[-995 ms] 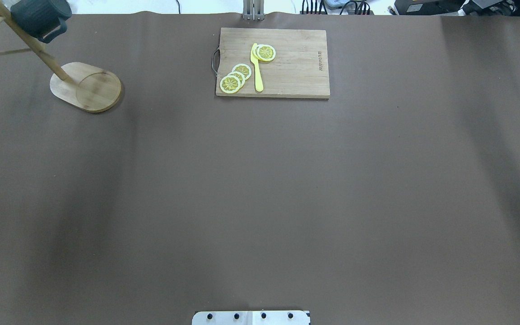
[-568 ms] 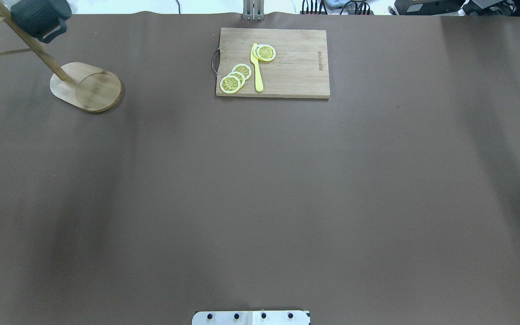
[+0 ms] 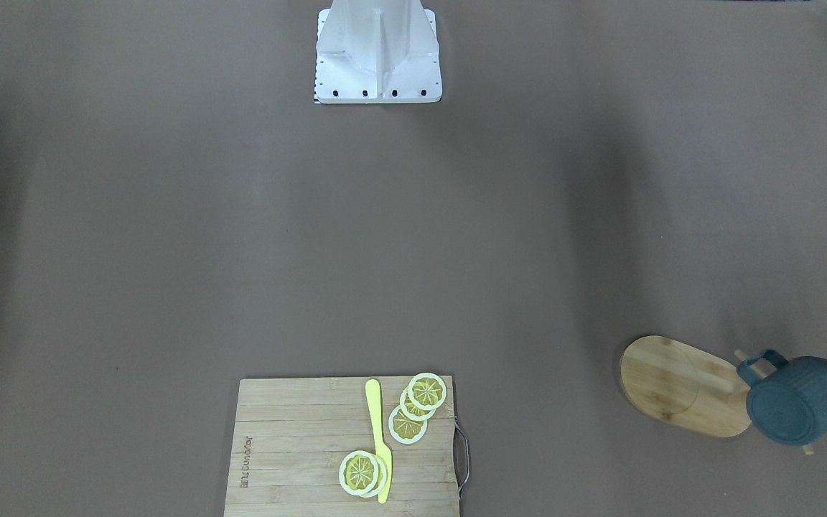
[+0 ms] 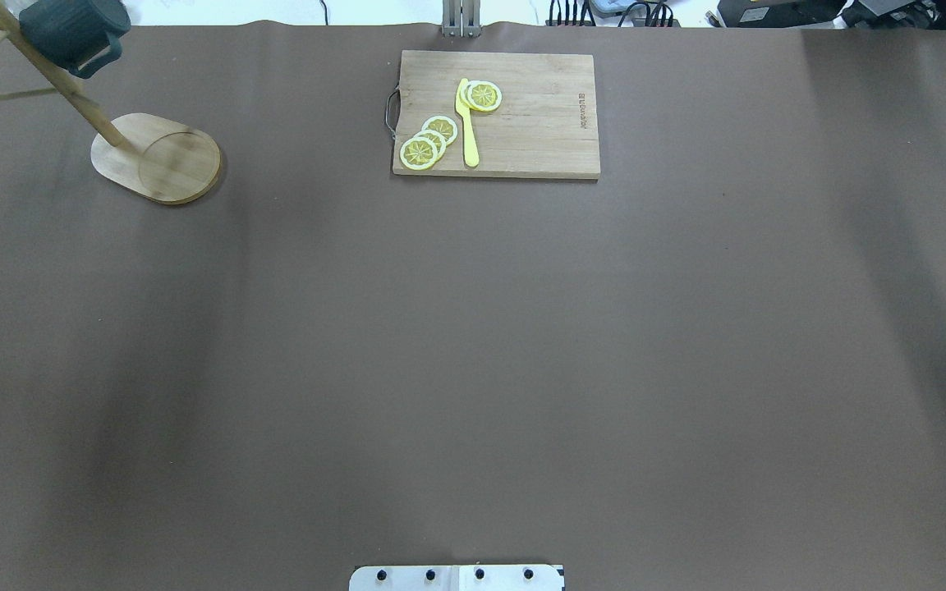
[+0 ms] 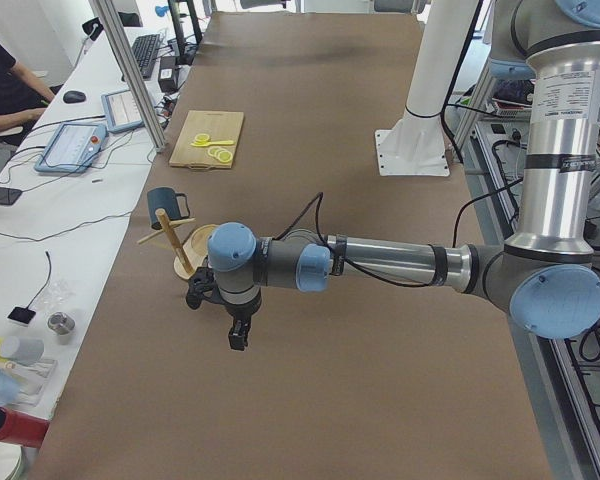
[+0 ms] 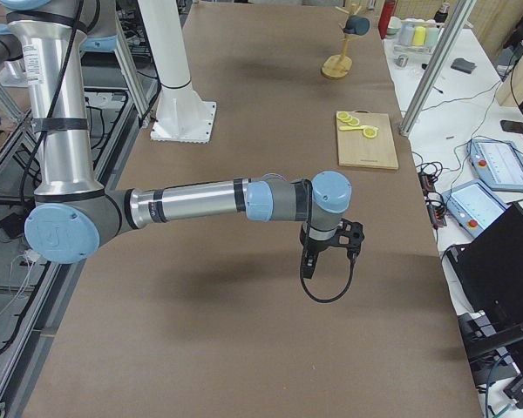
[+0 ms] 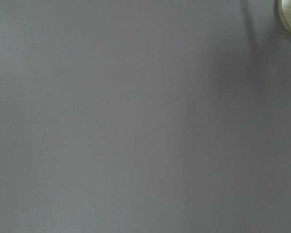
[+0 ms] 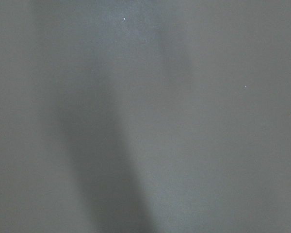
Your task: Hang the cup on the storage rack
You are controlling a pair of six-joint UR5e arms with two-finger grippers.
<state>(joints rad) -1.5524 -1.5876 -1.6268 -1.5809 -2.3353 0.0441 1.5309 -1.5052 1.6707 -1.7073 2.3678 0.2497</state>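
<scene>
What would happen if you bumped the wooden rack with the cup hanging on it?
It might tip: the storage rack has one thin post, with the cup hanging high on one side. Its wide oval base probably steadies it. The cup could swing on its peg.

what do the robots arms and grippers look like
Both arms are silver tubes with light blue rounded joint caps: left arm, right arm. Each ends in a small black gripper: left gripper, right gripper. A black cable loops below the right gripper; another arcs over the left wrist.
</scene>
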